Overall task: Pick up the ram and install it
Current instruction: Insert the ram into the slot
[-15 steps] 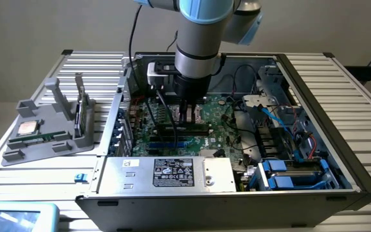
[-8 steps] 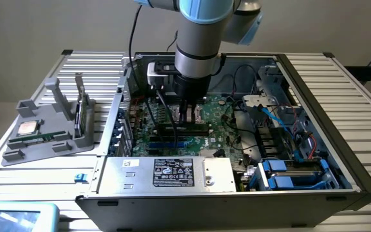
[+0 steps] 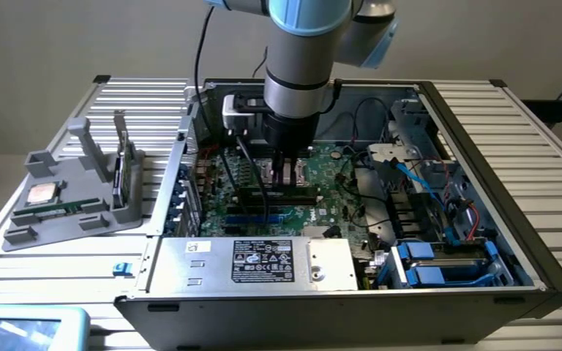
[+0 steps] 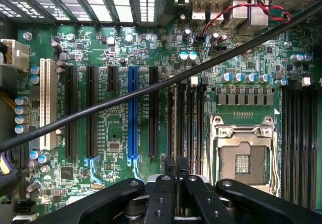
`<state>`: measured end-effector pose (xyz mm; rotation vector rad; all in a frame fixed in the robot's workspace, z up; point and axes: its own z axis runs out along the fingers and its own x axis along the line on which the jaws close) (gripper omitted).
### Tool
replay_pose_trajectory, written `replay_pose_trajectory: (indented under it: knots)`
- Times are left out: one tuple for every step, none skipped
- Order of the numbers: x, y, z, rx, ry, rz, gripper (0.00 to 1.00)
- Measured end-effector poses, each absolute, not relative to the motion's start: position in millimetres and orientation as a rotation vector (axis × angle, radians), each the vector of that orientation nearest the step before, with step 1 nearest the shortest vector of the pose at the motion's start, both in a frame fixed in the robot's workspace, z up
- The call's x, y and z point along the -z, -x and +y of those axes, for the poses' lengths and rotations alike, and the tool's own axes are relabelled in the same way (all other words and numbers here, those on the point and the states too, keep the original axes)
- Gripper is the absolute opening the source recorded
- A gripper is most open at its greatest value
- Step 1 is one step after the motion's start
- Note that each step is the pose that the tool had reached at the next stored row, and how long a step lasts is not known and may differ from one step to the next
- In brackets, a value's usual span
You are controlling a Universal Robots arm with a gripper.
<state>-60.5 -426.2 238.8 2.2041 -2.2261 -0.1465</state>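
1. A ribbed metal desk [image 3: 515, 146] carries an open computer case [image 3: 261, 322] and, well off to the exterior view's left of the claw [image 3: 281, 181], a grey fixture [image 3: 37, 161].
2. In that fixture, far from the claw, a square silver chip [image 3: 42, 194] lies flat. Just in front of it lies another ram [image 3: 52, 211], a narrow green stick, untouched.
3. A thin upright strip [image 3: 120, 164] stands at the fixture's side nearer the claw; what it is I cannot tell.
4. The arm [image 3: 296, 66] comes straight down into the case, and the claw hangs low over the motherboard [image 3: 335, 208], just above long black slots [image 3: 281, 196].
5. In the wrist view the claw [image 4: 176, 164] has its fingers pressed close together; the ram to install sits between them.
6. Ahead of the fingertips run the black slots [image 4: 176, 118]; a blue slot [image 4: 133, 113] lies to one side, an empty socket [image 4: 242, 156] to the other, and a black cable [image 4: 151, 90] crosses over them.
7. On the exterior view's right of the claw sit blue drive bays [image 3: 427, 267].
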Motion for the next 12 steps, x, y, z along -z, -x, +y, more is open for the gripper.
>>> replay_pose_trajectory:
  knots:
    - [-238.8,60.5,-426.2,0.146,-2.203,-2.227,0.11]
    - [-238.8,60.5,-426.2,0.146,-2.200,-2.231,0.11]
    - [-238.9,60.5,-426.3,0.146,-2.197,-2.234,0.11]
    - [-238.9,60.6,-426.5,0.146,-2.194,-2.236,0.11]
    - [-238.8,60.6,-426.6,0.146,-2.192,-2.239,0.11]
    - [-238.8,60.6,-426.6,0.147,-2.191,-2.240,0.11]
    - [-238.8,60.6,-426.6,0.147,-2.191,-2.240,0.11]
    - [-238.8,60.6,-426.6,0.147,-2.191,-2.240,0.11]
    - [-238.8,60.8,-426.6,0.146,-2.191,-2.240,0.11]
    - [-238.8,61.5,-426.6,0.147,-2.191,-2.240,0.11]
    - [-238.8,62.2,-426.7,0.146,-2.191,-2.240,0.11]
    - [-238.8,63.0,-426.7,0.146,-2.191,-2.240,0.11]
